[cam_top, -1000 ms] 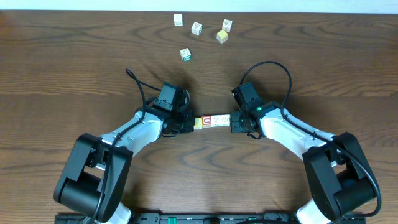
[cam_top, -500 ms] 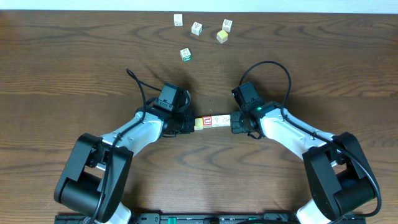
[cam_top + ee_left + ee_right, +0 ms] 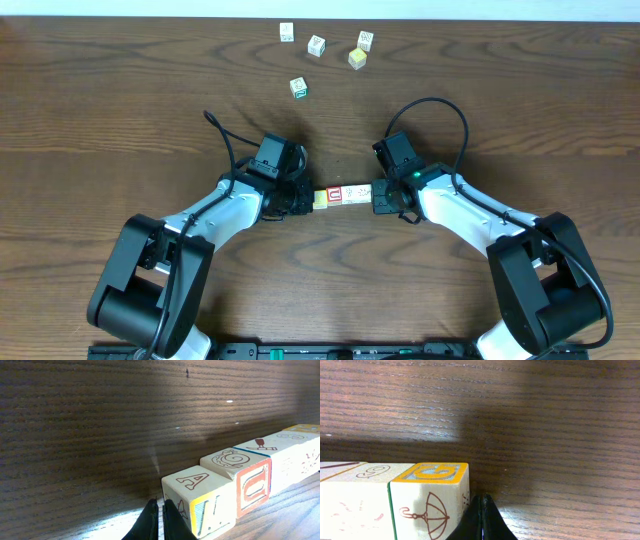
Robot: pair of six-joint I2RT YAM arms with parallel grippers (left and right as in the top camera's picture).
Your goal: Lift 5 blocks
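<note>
A row of blocks (image 3: 345, 194) lies end to end between my two grippers near the table's middle. Its left end is a yellow-edged block (image 3: 319, 198), followed by a red-bordered block (image 3: 335, 194), then whitish ones. My left gripper (image 3: 304, 201) is shut, its closed tips (image 3: 160, 506) against the letter-A end block (image 3: 200, 502). My right gripper (image 3: 378, 197) is also shut, its tips (image 3: 483, 501) against the umbrella-marked end block (image 3: 430, 507). Nothing sits between either pair of fingers. I cannot tell whether the row rests on the table or hangs just above it.
Several loose cubes lie at the far edge: a white one (image 3: 287, 32), another (image 3: 316, 45), a third (image 3: 365, 40), a pale yellow one (image 3: 356, 59) and a green-bordered one (image 3: 298, 88). Black cables loop above both wrists.
</note>
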